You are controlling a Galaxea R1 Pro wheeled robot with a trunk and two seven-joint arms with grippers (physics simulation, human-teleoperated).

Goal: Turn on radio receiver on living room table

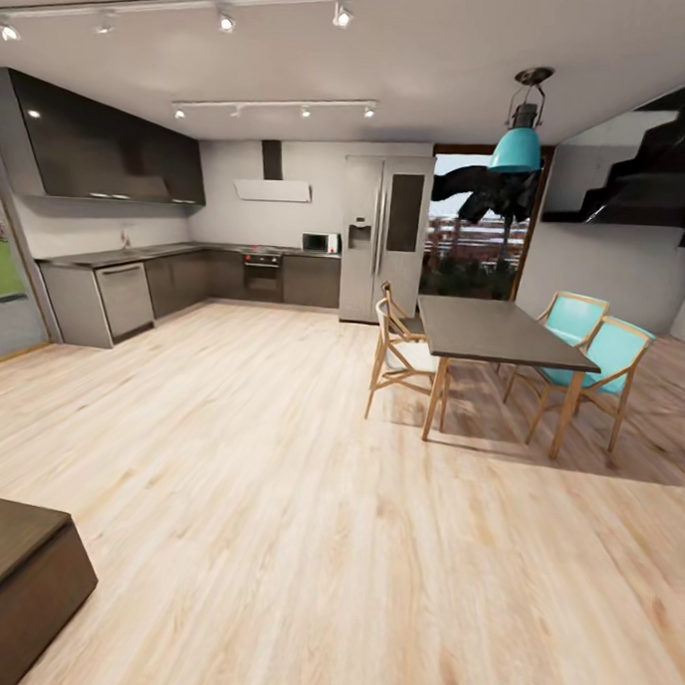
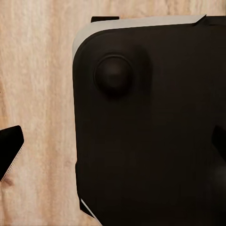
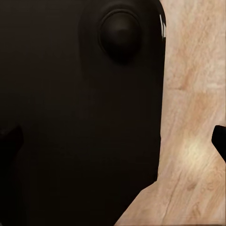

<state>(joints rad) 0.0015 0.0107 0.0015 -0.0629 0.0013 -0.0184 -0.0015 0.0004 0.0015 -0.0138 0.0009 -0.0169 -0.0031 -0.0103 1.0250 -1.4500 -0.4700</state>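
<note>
A dark-cabinet kitchen point(image 1: 176, 275) with a steel fridge point(image 1: 385, 240) is seen across light wood floor point(image 1: 276, 499). A dark dining table point(image 1: 492, 334) is flanked by wooden chairs point(image 1: 397, 350), two cushioned teal. Both wrist views look down on the robot's dark base point(image 2: 150, 132); both grippers are open.

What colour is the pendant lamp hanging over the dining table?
Turquoise, with a dark metal top; the pendant lamp above the dining table shows best in the head view.

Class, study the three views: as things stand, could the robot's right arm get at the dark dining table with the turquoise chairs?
Probably not. The dining table stands well across the wood floor, and the right wrist view looks down at the robot's dark base, so the base would likely have to drive closer first.
</note>
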